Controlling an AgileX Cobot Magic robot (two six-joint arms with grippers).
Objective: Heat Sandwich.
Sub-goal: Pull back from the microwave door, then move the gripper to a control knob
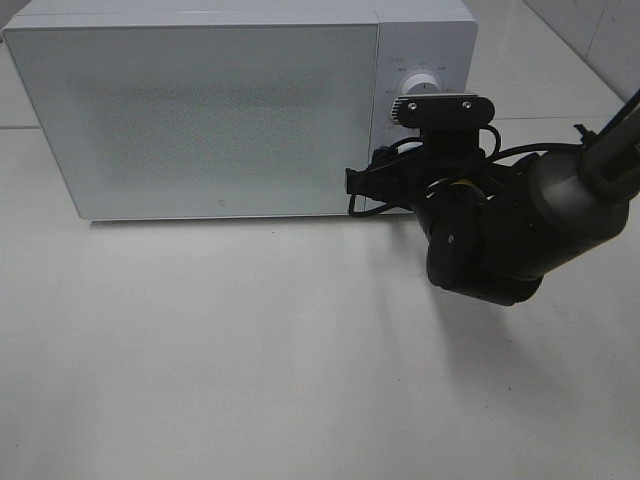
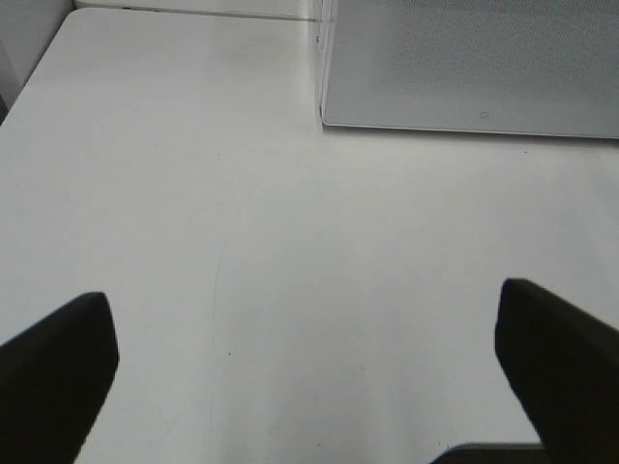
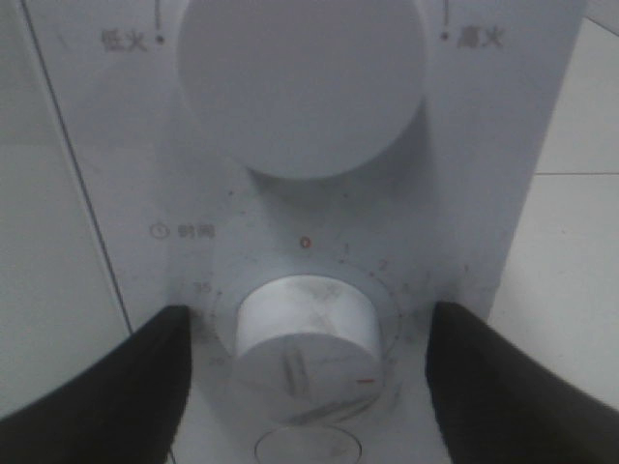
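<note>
The white microwave stands at the back of the table with its door shut; it also shows in the left wrist view. The sandwich and its pink plate are out of view. My right gripper is open at the control panel, its dark fingers on either side of the lower timer knob, with a gap to it. The knob's mark points away from the red 0. The upper power knob is above it. My left gripper is open and empty over bare table.
The right arm reaches in from the right and covers the lower part of the panel; the upper knob shows above its camera mount. The white table spreads in front of the microwave. The left arm is outside the high view.
</note>
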